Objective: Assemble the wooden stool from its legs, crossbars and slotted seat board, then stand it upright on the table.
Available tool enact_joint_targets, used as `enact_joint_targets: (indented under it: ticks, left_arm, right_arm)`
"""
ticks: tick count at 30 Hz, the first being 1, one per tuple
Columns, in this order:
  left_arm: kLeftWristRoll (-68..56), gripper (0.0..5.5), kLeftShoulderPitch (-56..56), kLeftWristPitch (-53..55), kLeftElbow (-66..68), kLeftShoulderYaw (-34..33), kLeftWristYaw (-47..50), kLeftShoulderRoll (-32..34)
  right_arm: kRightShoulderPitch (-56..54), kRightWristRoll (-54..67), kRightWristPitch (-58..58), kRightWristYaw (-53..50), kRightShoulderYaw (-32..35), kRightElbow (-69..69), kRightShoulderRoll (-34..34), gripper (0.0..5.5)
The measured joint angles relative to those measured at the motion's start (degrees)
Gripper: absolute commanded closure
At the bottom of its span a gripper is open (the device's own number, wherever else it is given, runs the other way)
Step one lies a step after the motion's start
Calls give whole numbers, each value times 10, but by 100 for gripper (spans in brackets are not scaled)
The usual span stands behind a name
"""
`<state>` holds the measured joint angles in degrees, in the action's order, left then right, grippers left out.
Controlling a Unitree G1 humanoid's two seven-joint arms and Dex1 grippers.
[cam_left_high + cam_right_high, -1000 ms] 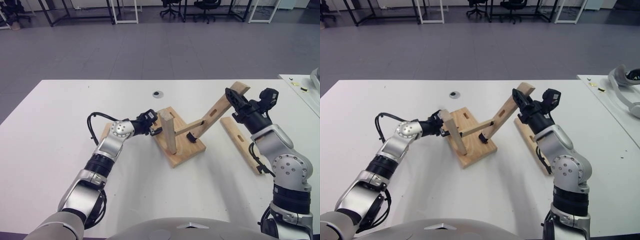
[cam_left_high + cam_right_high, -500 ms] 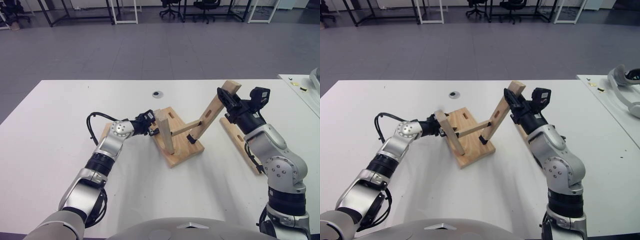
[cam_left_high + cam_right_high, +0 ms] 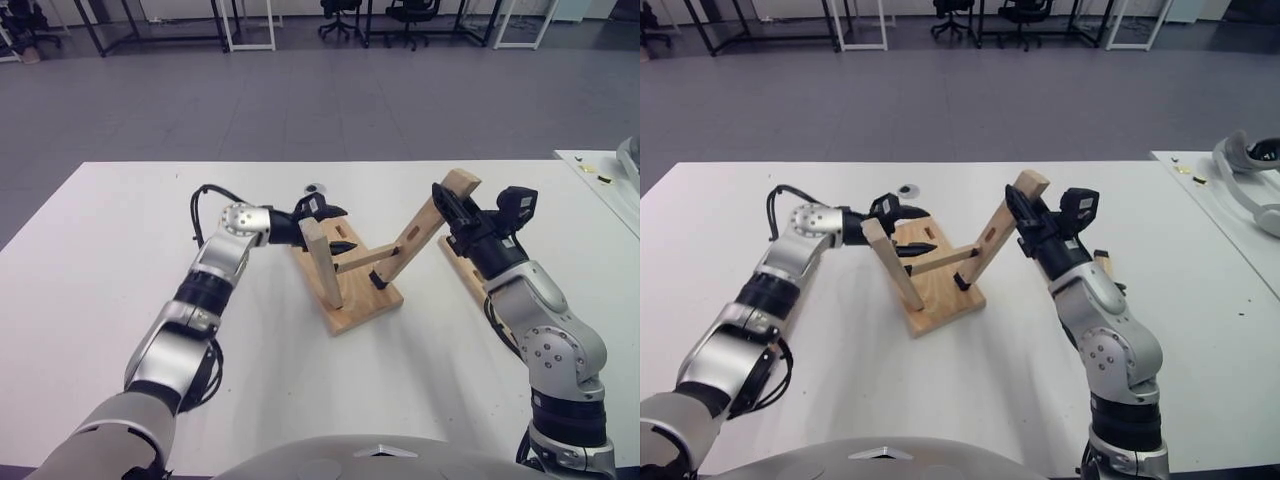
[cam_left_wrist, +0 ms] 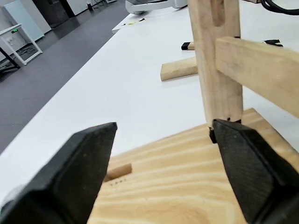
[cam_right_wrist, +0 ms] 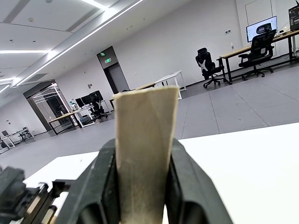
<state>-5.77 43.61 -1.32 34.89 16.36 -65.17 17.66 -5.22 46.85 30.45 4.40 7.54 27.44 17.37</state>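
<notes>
Seat board (image 3: 358,303) flat on the white bench (image 3: 100,250), near the middle. Long axis roughly away from the robot, far end skewed a little to the left, with a slot showing in the far part. Two legs up on the board and joined by a crossbar (image 3: 365,258). Left leg (image 3: 322,262) footed on the near part of the board, long axis steep, upper end tipped toward the robot's left and the far side. Right leg (image 3: 415,232) footed at the board's right edge with a small black piece at its base. Long axis slanted, upper end pointing up and out to the robot's right, slots along its face. Crossbar close to level, long axis left to right, one end at the left leg's middle and the other entering the right leg low down. Right tool (image 3: 452,205) clamped on the upper end of the right leg, fingers (image 5: 187,186) pressed to both sides of the wood. Left tool (image 3: 348,229) spread wide and gripping nothing, above the far-left part of the board, just beside the top of the left leg, fingers pointing toward the crossbar and the right leg. Contact with the left leg: cannot tell. Loose leg (image 4: 180,69) flat on the bench to the right of the board, near the right arm.
</notes>
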Motion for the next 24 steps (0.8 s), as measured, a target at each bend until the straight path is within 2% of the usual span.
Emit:
enact_joint_targets:
  ticks: [7,15,24]
  left_arm:
    - [71,175,43,-125,180,61,-66,-46]
    - [69,175,93,-189,263,13,-55,-70]
    - [41,175,98,-178,280,-36,-106,-86]
  right_arm:
    - [-31,0,13,12,-17,-19,8,450]
    - [-37,0,19,15,-21,-21,17,449]
    - [-44,0,21,28,-25,-30,23,448]
